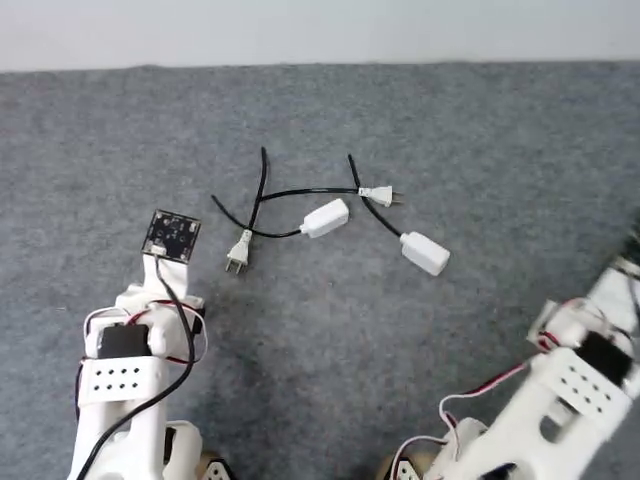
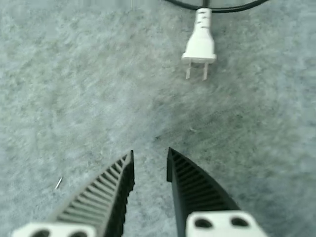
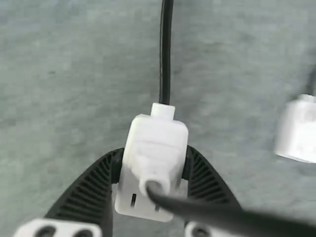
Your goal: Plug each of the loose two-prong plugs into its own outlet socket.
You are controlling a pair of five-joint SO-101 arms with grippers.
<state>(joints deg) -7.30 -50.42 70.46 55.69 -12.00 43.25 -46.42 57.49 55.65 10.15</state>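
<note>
first pairing, i judge: my right pincer [image 3: 154, 152] clamped on socket [image 3: 157, 131]; left pincer [image 2: 150, 151] apart, empty. next: set joined pair down, let go.

Grey carpeted table under a pale wall

The table [image 1: 330, 340] has a mottled grey, carpet-like covering from edge to edge. Along the top of the frame in the high view, a plain off-white wall [image 1: 320, 30] meets it in a straight line. The light is soft and even, with faint shadows.
</note>
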